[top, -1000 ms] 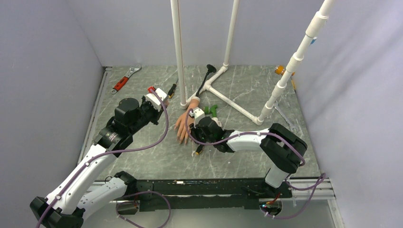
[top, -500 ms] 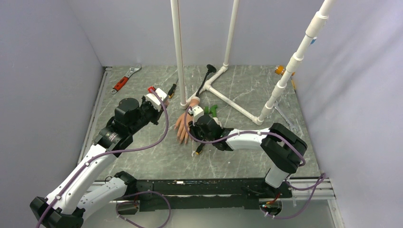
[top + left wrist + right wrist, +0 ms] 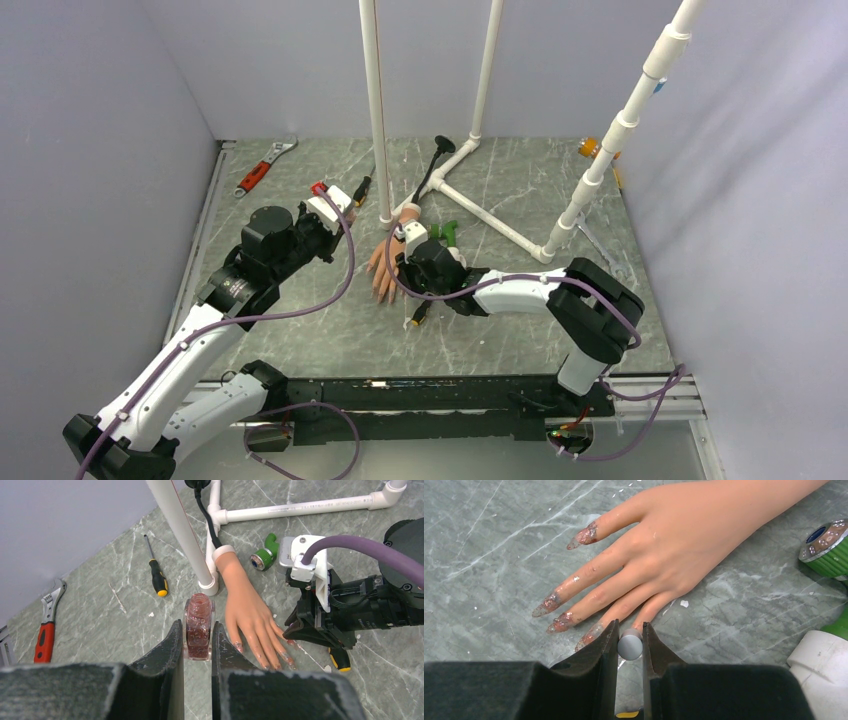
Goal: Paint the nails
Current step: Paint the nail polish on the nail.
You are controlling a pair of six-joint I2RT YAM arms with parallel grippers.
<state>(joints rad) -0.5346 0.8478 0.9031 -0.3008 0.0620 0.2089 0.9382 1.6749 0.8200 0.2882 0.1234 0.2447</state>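
Peach rubber fills my right wrist feed: the mannequin hand (image 3: 684, 535) lies palm down on the grey marbled table (image 3: 484, 540), fingers spread toward the arms' bases. Its nails (image 3: 544, 611) are long and pointed, smeared with reddish glitter at the tips I can see. My right gripper (image 3: 629, 630) sits low just off the fingertips, its jaws nearly together and pinching a grey round stub (image 3: 630, 646) right at the end of the little finger; that nail is hidden behind it, so I cannot tell whether anything touches it. My left gripper (image 3: 197, 630) hangs high above the table, off the thumb side of the hand, jaws clamped narrow on an uncapped polish bottle (image 3: 199, 611) of red-brown glitter, held upright. The white cuff touches the foot of a white pipe (image 3: 177, 525). A screwdriver (image 3: 157, 575), a wrench (image 3: 46, 630) and a green fitting (image 3: 265, 554) lie farther out.
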